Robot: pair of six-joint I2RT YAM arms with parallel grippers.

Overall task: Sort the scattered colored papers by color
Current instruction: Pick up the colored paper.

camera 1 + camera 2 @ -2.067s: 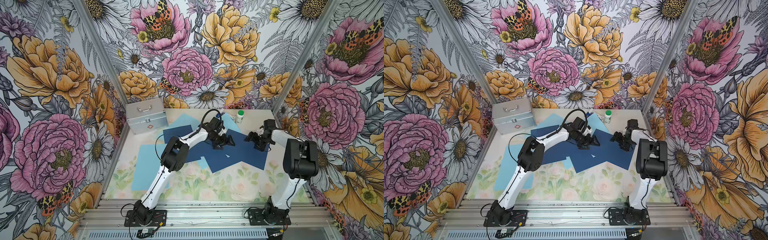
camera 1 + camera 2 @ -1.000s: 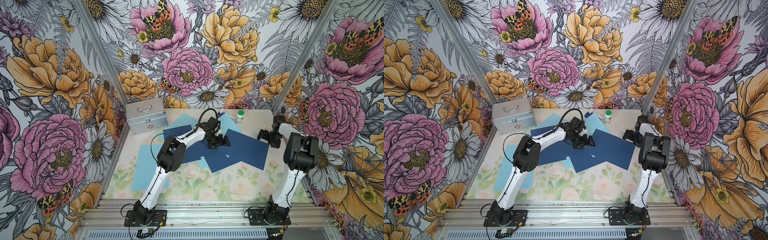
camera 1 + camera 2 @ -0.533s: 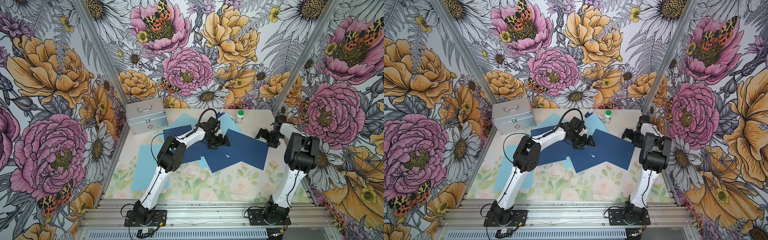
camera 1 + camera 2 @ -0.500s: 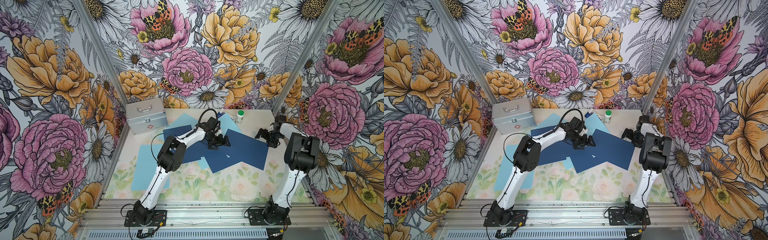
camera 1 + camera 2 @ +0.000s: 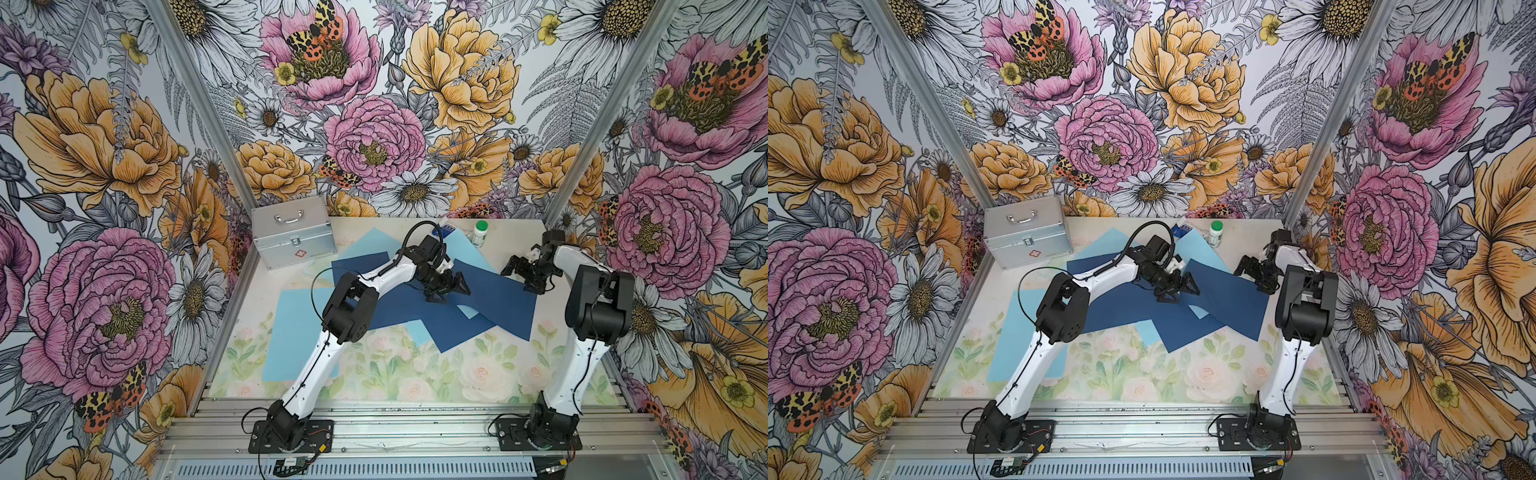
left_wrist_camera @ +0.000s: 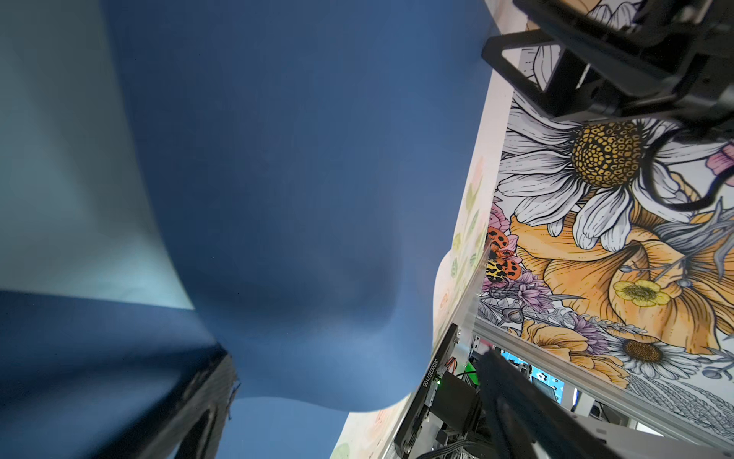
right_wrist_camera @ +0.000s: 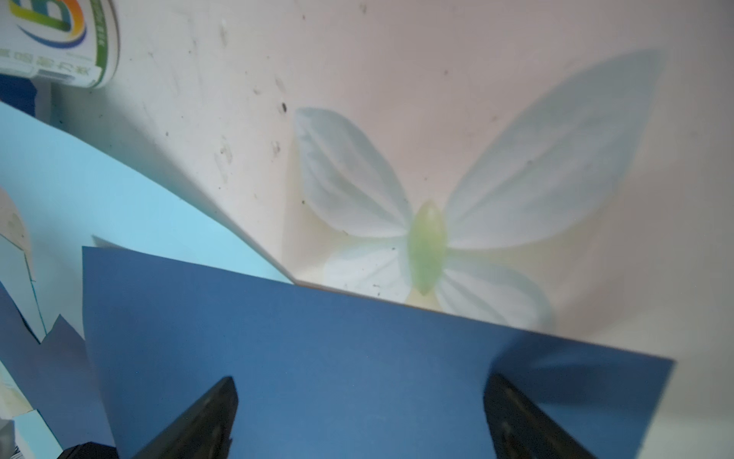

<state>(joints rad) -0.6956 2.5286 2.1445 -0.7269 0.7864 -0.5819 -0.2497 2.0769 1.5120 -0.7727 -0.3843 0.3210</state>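
Beneath overlapping navy papers point(image 5: 490, 299), light-blue papers point(image 5: 291, 332) lie half hidden on the bench point(image 5: 415, 382); left gripper point(image 5: 448, 289) and right gripper point(image 5: 524, 277) hover spread wide, empty.

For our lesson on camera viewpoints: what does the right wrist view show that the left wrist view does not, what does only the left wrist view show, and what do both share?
Only the right wrist view shows the pale butterfly print on the table and a white labelled bottle. Only the left wrist view shows the floral wall and the right gripper, open. Both show a navy sheet close beneath open black fingers.
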